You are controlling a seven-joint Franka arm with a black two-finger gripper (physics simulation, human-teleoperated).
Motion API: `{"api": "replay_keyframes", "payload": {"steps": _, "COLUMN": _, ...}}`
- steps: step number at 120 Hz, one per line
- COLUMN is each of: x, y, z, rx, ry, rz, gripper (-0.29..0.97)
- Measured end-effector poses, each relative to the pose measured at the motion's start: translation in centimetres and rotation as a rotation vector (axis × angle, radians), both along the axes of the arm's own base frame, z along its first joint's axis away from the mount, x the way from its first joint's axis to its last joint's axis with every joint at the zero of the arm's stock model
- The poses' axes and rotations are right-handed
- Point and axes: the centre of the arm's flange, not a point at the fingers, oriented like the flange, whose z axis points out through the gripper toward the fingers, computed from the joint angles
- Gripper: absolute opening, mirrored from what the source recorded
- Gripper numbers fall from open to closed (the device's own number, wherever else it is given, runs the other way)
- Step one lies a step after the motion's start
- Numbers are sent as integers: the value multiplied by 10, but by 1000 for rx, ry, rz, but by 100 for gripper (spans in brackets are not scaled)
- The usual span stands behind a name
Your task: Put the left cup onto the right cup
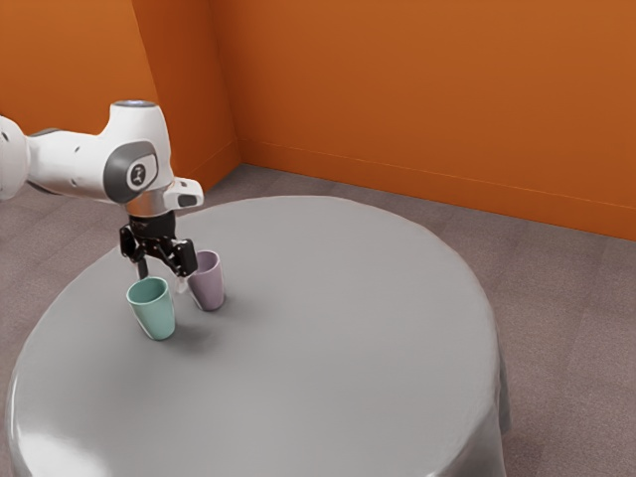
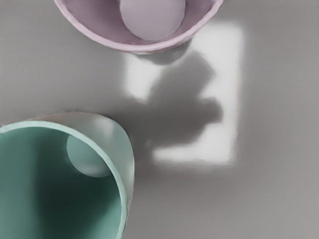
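Grey table (image 1: 348, 338): green cup (image 1: 152, 307) and purple cup (image 1: 208, 280), both empty, upright; hand (image 1: 162, 268) hangs released above

Your robot is a glossy white rounded arm (image 1: 75, 164) with a grey round joint cap (image 1: 135, 172), ending in a black two-finger gripper (image 1: 164, 264).

Round grey-draped table (image 1: 358, 368) at six o'clock, orange walls (image 1: 417, 89) at twelve, grey carpeted floor (image 1: 566, 298) at three, room corner (image 1: 237, 139) at eleven.
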Motion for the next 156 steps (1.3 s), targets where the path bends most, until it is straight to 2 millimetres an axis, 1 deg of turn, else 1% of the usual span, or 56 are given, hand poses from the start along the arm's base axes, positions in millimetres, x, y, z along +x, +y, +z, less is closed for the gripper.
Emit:
{"api": "replay_keyframes", "payload": {"steps": 14, "x": 4, "y": 2, "z": 2, "rx": 3, "ry": -31, "rz": -16, "gripper": 68}}
{"api": "replay_keyframes", "payload": {"steps": 29, "x": 5, "y": 9, "z": 2, "rx": 5, "ry": -50, "rz": -20, "gripper": 68}}
{"api": "replay_keyframes", "payload": {"steps": 44, "x": 6, "y": 17, "z": -10, "rx": 6, "ry": -41, "rz": -19, "gripper": 68}}
{"api": "replay_keyframes", "payload": {"steps": 69, "x": 10, "y": 18, "z": -32, "rx": 8, "ry": -24, "rz": -33, "gripper": 68}}
{"api": "replay_keyframes", "payload": {"steps": 113, "x": 13, "y": 16, "z": -45, "rx": 10, "ry": -27, "rz": -51, "gripper": 68}}
{"api": "replay_keyframes", "payload": {"steps": 156, "x": 5, "y": 12, "z": -69, "rx": 0, "ry": 9, "rz": -56, "gripper": 68}}
